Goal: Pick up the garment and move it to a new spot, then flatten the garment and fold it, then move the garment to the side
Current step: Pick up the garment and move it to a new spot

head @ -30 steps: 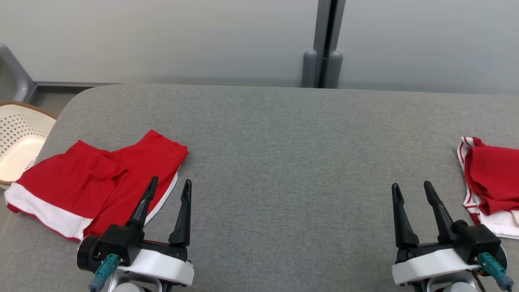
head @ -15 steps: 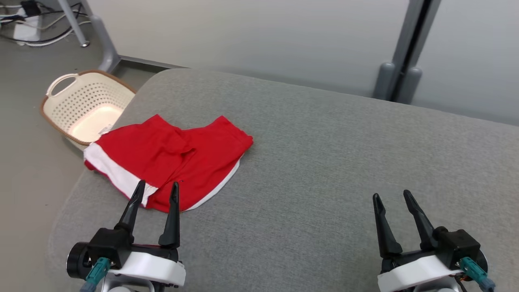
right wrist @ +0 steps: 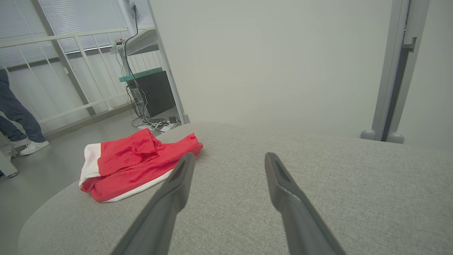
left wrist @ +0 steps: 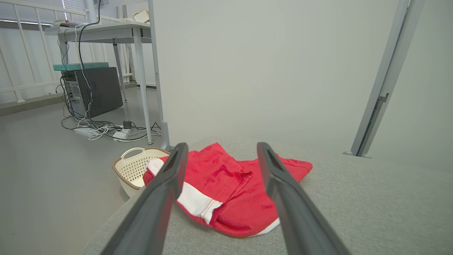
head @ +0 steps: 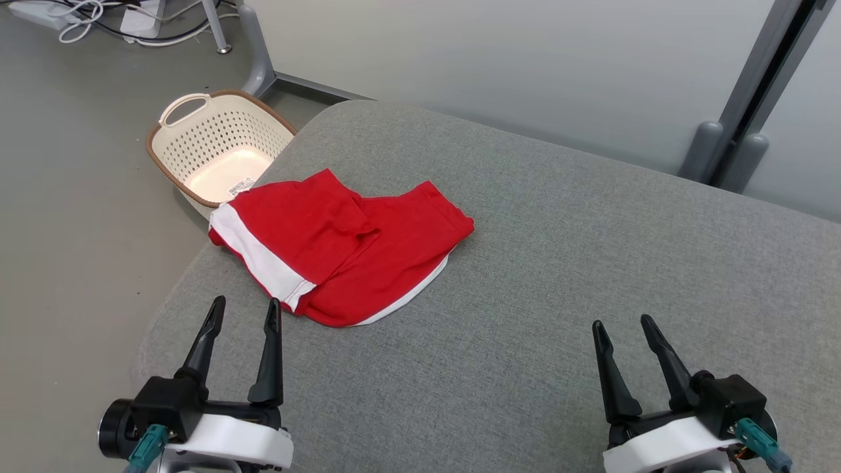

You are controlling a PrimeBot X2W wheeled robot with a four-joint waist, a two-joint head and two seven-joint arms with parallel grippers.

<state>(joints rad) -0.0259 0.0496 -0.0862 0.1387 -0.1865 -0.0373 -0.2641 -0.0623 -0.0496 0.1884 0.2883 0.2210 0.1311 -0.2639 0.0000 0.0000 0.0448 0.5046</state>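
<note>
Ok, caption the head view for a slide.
Open left tool and right tool before a crumpled red-and-white garment near the grey table corner, cream basket on the floor beyond.

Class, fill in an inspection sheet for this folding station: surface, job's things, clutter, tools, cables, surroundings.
Surface: grey fabric table, rounded corner.
Job's things: red garment with white trim, crumpled near the table's left edge.
Clutter: nothing seen.
Tools: left tool open, aimed at the garment; right tool open over bare table; both empty.
Cables: loose tangle on the floor under a desk.
Surroundings: cream basket on the floor beside the table; computer tower; a person's legs by a railing.
</note>
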